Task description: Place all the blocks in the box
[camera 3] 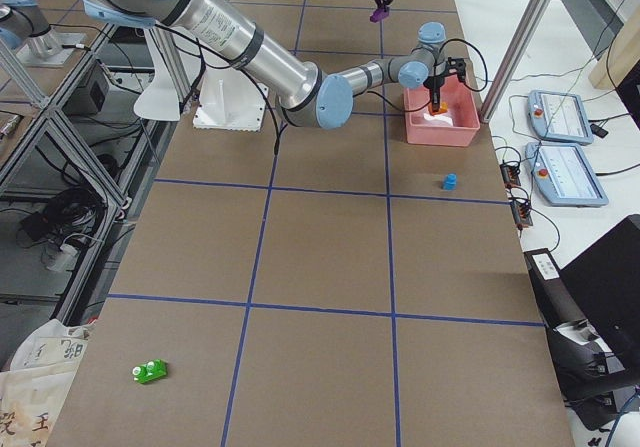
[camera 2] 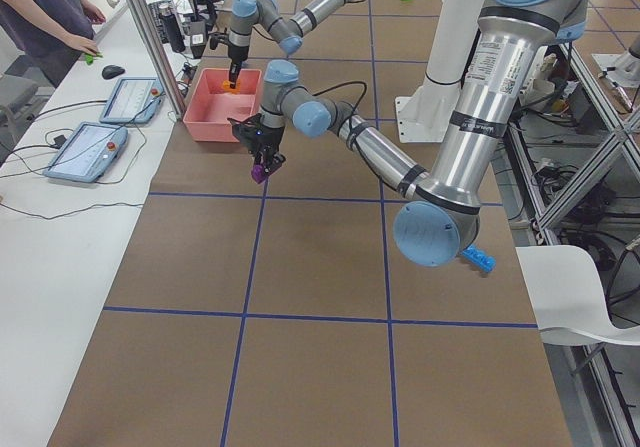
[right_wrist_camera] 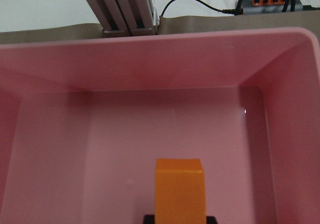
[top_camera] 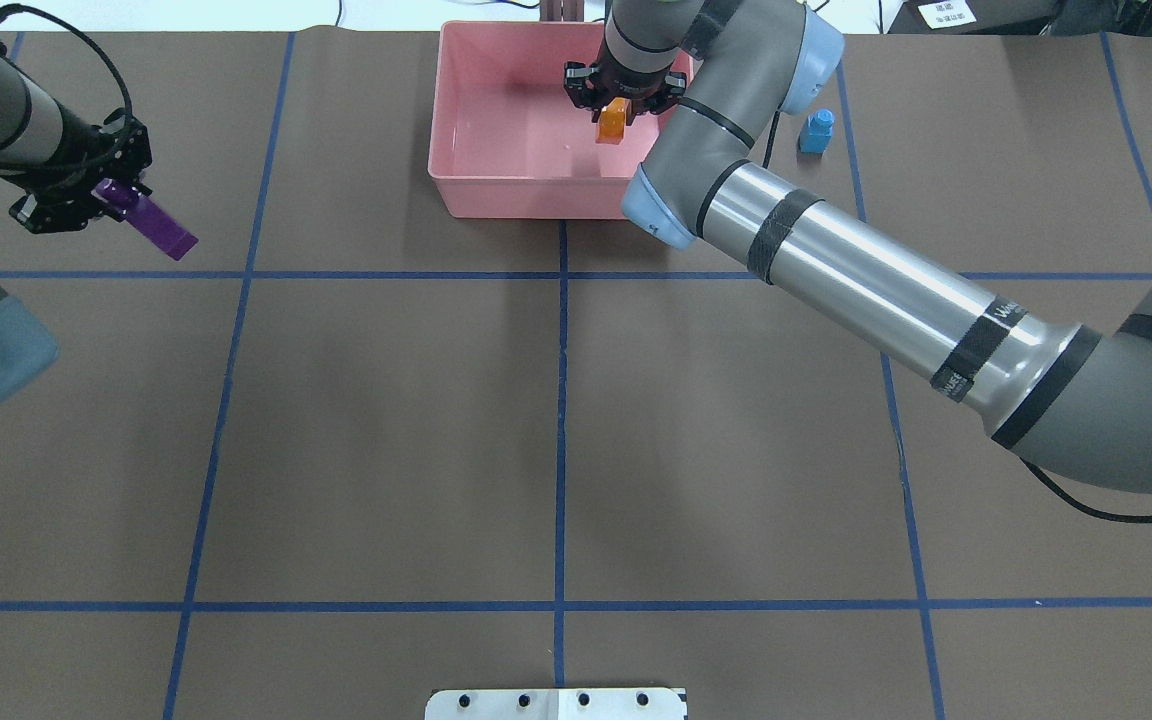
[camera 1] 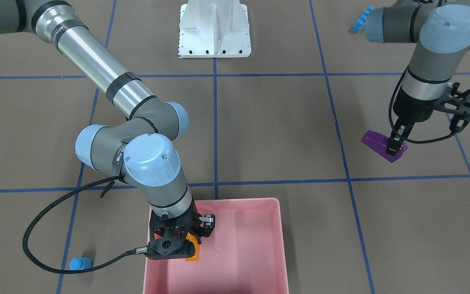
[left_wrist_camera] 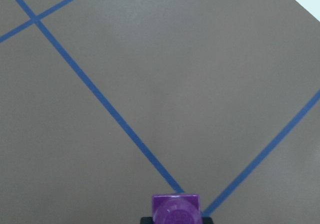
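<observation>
Your right gripper [top_camera: 617,107] is down inside the box [top_camera: 526,195], with its fingers closed on the orange block [top_camera: 612,122]. The block hangs below the fingertips in the right half of the box, within the rim. The right wrist view shows it against the pink floor. You cannot tell from any view whether it touches that floor. The box itself stands at the far edge of the table [top_camera: 386,450], about midway along it.

Your left gripper [camera 1: 396,146] is at the far left, well apart from the box. Its fingers are closed on one end of the purple block [camera 1: 375,142], and the rest of the block sticks out sideways from them. In the side views the block seems to hang clear of the table rather than rest on it. The left wrist view shows it over a spot where two blue tape lines [left_wrist_camera: 100,98] meet.

Three blocks lie loose on the table:
- **Blue cube:** The blue cube [top_camera: 816,132] stands near the box's right wall, beside the right arm's wrist and not touching the box.
- **Long blue block:** The long blue block [camera 1: 361,19] lies at the near left, close to the robot. In the front-facing view the left arm partly hides it.
- **Green block:** The green block [camera 3: 150,371] lies alone toward the near right corner, well apart from the box and from the other blocks.
</observation>
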`<state>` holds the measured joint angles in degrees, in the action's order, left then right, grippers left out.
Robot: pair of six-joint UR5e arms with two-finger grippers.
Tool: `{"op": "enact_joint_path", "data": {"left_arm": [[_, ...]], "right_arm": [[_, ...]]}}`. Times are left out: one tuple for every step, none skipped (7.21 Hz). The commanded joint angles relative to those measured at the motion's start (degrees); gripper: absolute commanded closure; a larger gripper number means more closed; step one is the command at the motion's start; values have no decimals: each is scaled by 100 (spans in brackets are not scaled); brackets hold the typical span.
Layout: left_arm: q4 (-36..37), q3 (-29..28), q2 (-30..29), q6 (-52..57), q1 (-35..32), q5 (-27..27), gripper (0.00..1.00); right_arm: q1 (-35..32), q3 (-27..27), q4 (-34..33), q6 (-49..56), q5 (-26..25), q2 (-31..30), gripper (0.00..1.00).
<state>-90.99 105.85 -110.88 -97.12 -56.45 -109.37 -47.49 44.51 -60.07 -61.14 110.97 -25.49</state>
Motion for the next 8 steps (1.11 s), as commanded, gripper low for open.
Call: {"op": "enact_joint_path", "data": {"left_arm": [[55, -319, -740, -35, -94, -294, 100], [64, -337, -1108, -218, -94, -374, 100], [55, -502, -1538, -594, -86, -383, 100], [-23, -861, -2081, -1067, -77, -383, 100], [-76, -1465, -2713, -1359, -59, -383, 100], [-546, -2132, -3103, -1527, 71, -348, 100], [-1386, -2878, -3307, -1764, 177, -331, 100], [-1978, -3556, -3622, -2019, 335, -287, 100]], "right_arm": [[-23, 40, -415, -99, 283, 114, 1], [-206, 66, -635, -47, 572, 219, 1], [-521, 171, -838, 84, 1027, 246, 1], [-811, 529, -1362, 311, 1292, 238, 1], [-1014, 915, -2237, 914, 1330, 238, 1], [-1130, 1128, -2829, 1581, 1261, 186, 1], [-1287, 1130, -2809, 2092, 1234, -41, 1], [-1358, 1122, -2608, 2385, 1216, -331, 1]]}}
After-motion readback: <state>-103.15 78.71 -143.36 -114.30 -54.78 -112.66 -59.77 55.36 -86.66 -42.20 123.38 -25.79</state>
